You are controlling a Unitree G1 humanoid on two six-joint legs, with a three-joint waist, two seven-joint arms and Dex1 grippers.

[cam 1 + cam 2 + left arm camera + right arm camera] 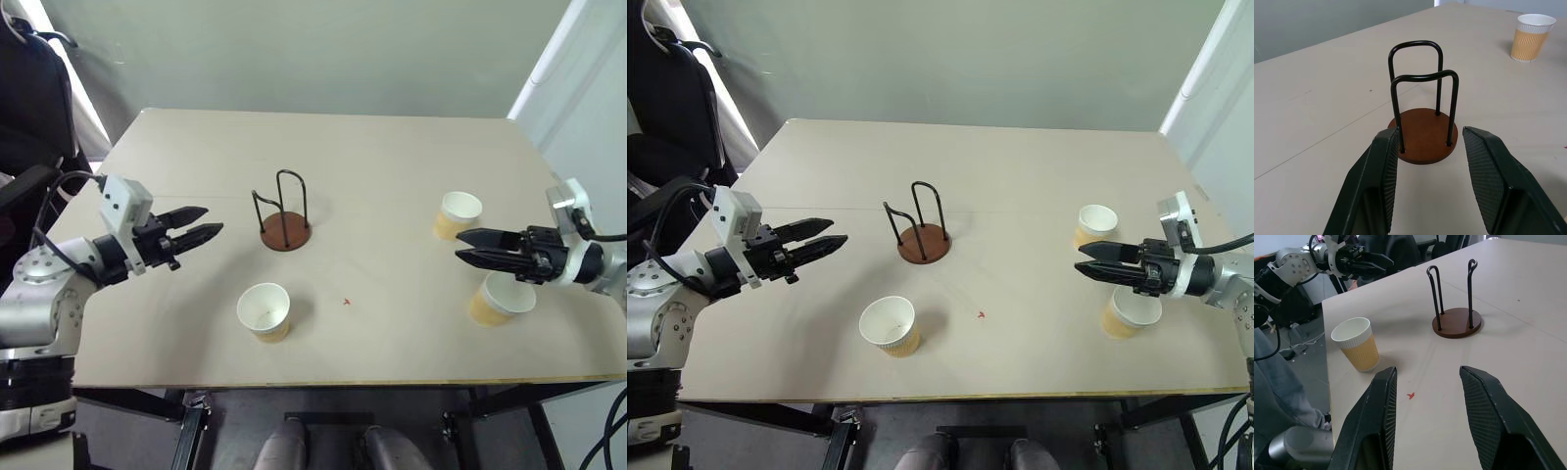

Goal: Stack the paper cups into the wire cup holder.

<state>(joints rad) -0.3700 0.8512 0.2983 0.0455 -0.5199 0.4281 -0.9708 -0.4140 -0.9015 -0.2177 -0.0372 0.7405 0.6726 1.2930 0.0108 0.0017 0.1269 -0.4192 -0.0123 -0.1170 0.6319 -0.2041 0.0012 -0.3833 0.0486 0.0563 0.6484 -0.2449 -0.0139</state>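
Both grippers, left and right, spread, empty. We judge: left moves in to the holder next, while right stays where it is.

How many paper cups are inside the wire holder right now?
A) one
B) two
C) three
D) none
D, because the wire cup holder stands with nothing between its arches, and all three paper cups sit apart from it on the table: one near the front edge and two on the right side.
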